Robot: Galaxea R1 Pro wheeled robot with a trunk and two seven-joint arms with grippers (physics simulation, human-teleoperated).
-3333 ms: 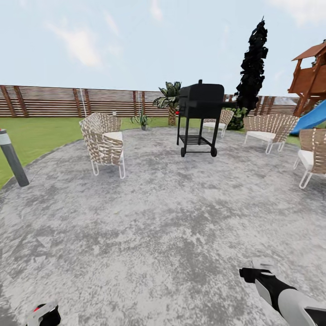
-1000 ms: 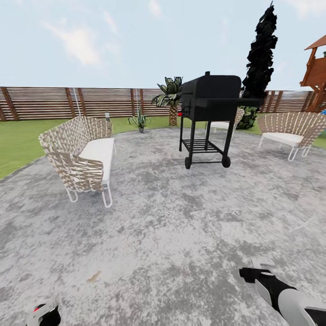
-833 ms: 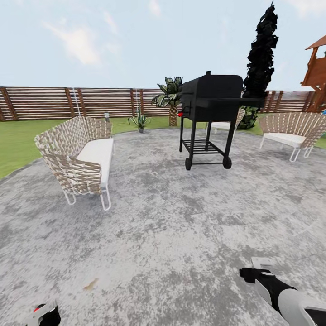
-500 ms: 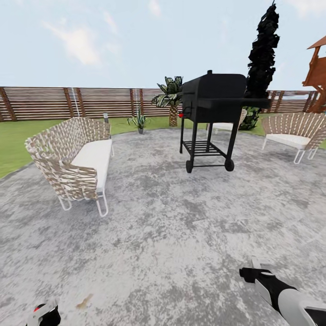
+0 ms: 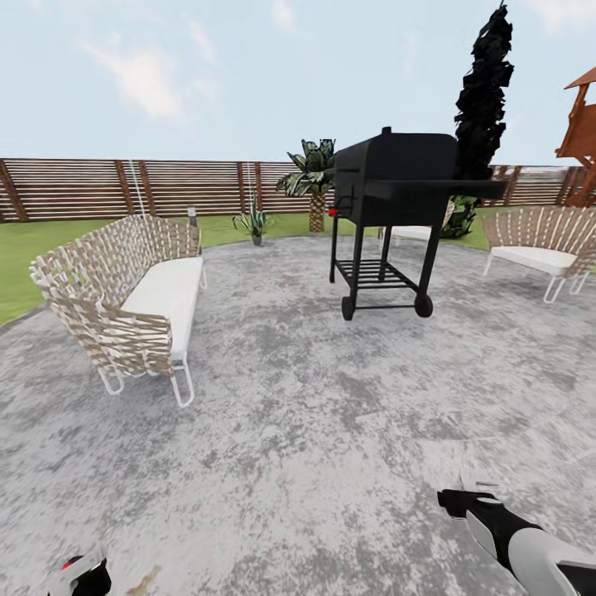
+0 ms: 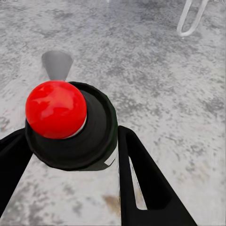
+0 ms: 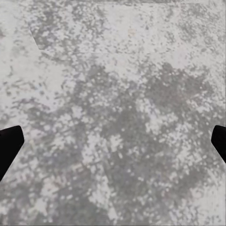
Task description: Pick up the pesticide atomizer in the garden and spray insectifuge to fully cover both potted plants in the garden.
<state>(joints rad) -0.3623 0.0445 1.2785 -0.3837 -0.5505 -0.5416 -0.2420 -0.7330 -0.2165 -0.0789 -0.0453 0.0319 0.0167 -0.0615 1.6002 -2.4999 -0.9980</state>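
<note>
My left pincer is clamped on the pesticide atomizer — its red knob sits between my black fingers, over the mottled grey paving. My right pincer is spread wide, nothing in it. Ahead stand a woven sofa and a black barbecue grill, well apart — beyond them, the lawn and the slatted fence.
</note>
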